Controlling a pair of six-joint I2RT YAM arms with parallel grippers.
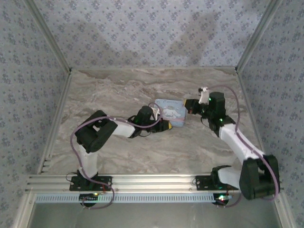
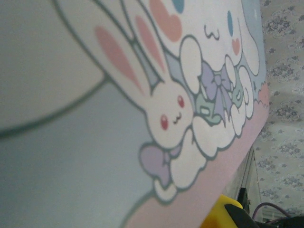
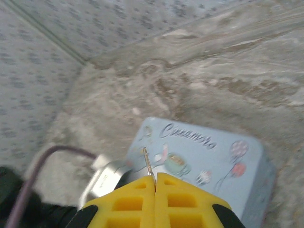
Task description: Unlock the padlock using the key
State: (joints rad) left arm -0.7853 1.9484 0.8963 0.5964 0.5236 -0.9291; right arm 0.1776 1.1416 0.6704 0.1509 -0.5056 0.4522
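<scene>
My right gripper (image 3: 155, 179) has its yellow fingers pressed together on the key (image 3: 147, 160), whose thin metal blade sticks out toward the light-blue cartoon tin (image 3: 204, 156). From above, the right gripper (image 1: 189, 106) sits just right of the tin (image 1: 169, 111). My left gripper (image 1: 164, 124) is against the tin's near left edge. The left wrist view is very close to the tin's printed lid (image 2: 142, 95), with one yellow finger (image 2: 222, 211) at the bottom. The left jaws are nearly closed. The padlock is hidden.
The marble-patterned tabletop (image 1: 118, 90) is walled by patterned panels at the back and on both sides. An aluminium rail (image 1: 142, 183) runs along the near edge by the arm bases. The left arm's silver wrist part (image 3: 102, 178) lies beside the tin.
</scene>
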